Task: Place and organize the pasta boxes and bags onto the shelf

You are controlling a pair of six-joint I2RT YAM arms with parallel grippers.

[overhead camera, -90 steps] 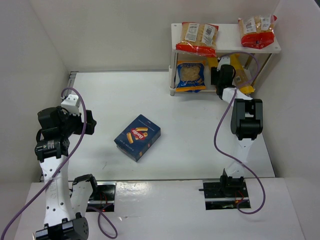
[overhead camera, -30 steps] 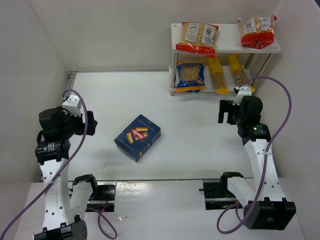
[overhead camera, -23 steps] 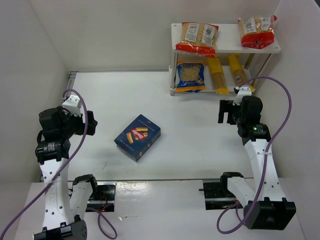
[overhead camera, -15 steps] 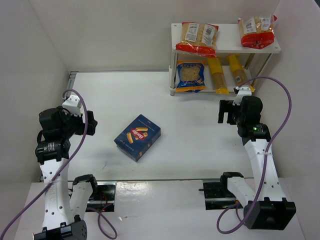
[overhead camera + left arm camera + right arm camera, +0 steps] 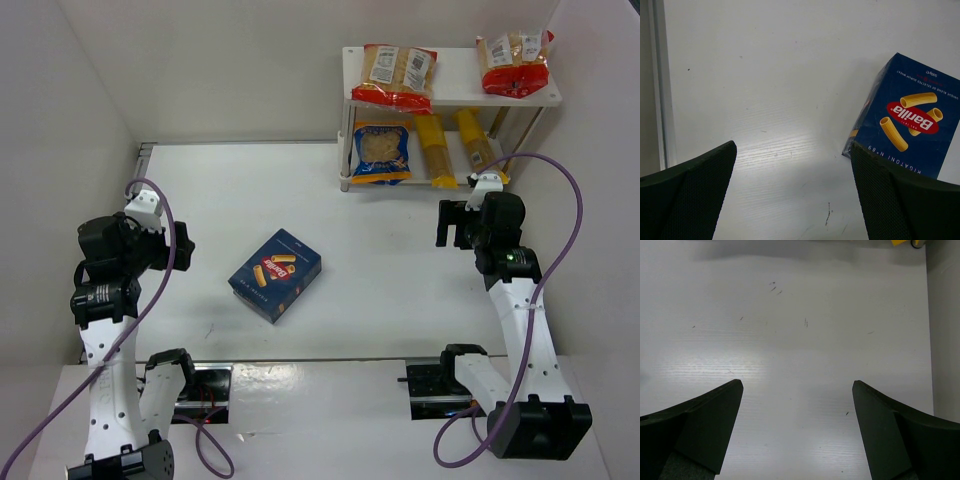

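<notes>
Gaping wide over the bare bench [image 5: 765,75] near its left edge, the left pincer [image 5: 792,150] grips nothing. The dark-blue pasta box [image 5: 907,117] lies flat mid-bench, beside that pincer's right finger. The right pincer [image 5: 797,385], near the right edge, is likewise spread and empty. At the far right corner, the shelf [image 5: 455,80] holds two red-edged bags [image 5: 397,76] on top, and a blue-edged bag [image 5: 381,152] and two spaghetti bags [image 5: 432,148] below.
</notes>
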